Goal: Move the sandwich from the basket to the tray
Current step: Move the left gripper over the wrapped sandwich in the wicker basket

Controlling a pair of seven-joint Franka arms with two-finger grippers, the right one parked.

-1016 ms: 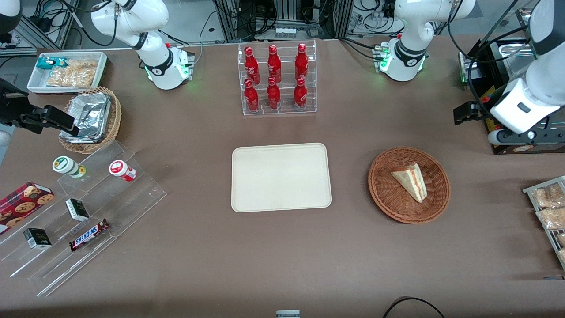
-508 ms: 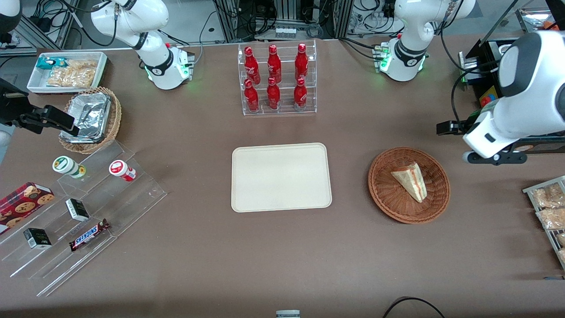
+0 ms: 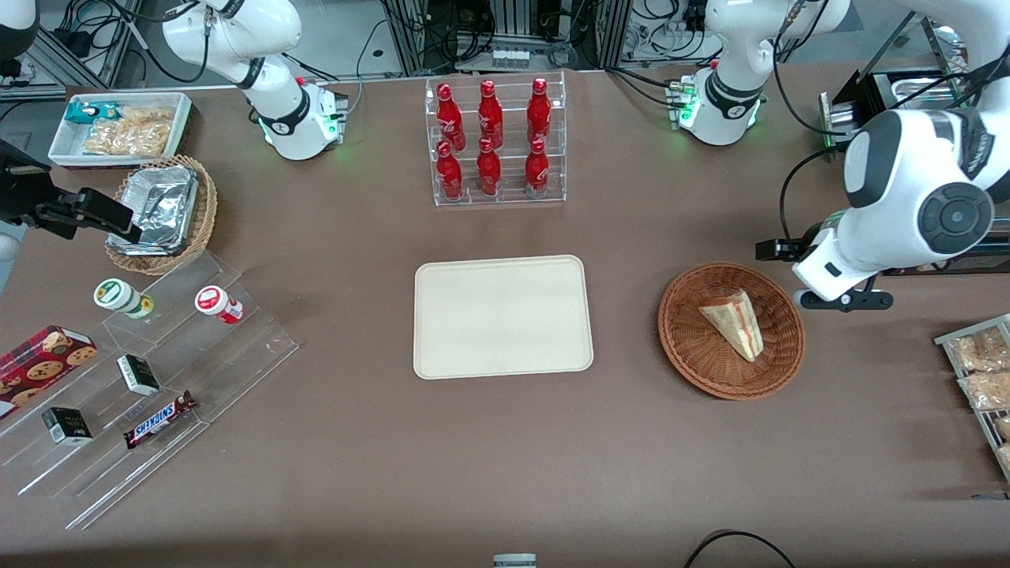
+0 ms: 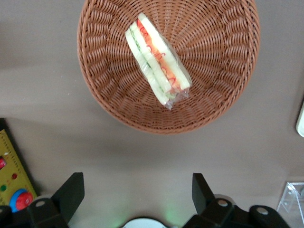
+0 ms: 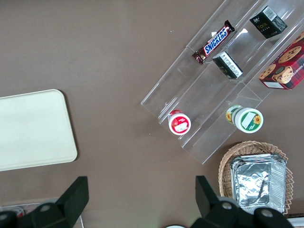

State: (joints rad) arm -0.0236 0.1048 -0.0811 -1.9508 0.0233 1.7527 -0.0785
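Note:
The sandwich (image 3: pixel 734 323), a pale triangular wedge with red and green filling, lies in the round reddish-brown wicker basket (image 3: pixel 694 363). In the left wrist view the sandwich (image 4: pixel 156 64) is wrapped in clear film and lies in the basket (image 4: pixel 114 95). My left gripper (image 4: pixel 135 194) is open and empty, above the bare table beside the basket, toward the working arm's end. In the front view its fingers are visible at the arm's wrist (image 3: pixel 836 268). The cream-beige tray (image 3: pixel 503 316) lies flat at the table's middle and holds nothing.
A clear rack of red bottles (image 3: pixel 493 140) stands farther from the front camera than the tray. A yellow panel with coloured buttons (image 4: pixel 12 178) sits close to the gripper. Snack packets on a rack (image 3: pixel 982 371) lie near the working arm's table edge.
My left arm has swung in from the table's working-arm end toward the basket and come lower. The sandwich, basket and tray have not moved.

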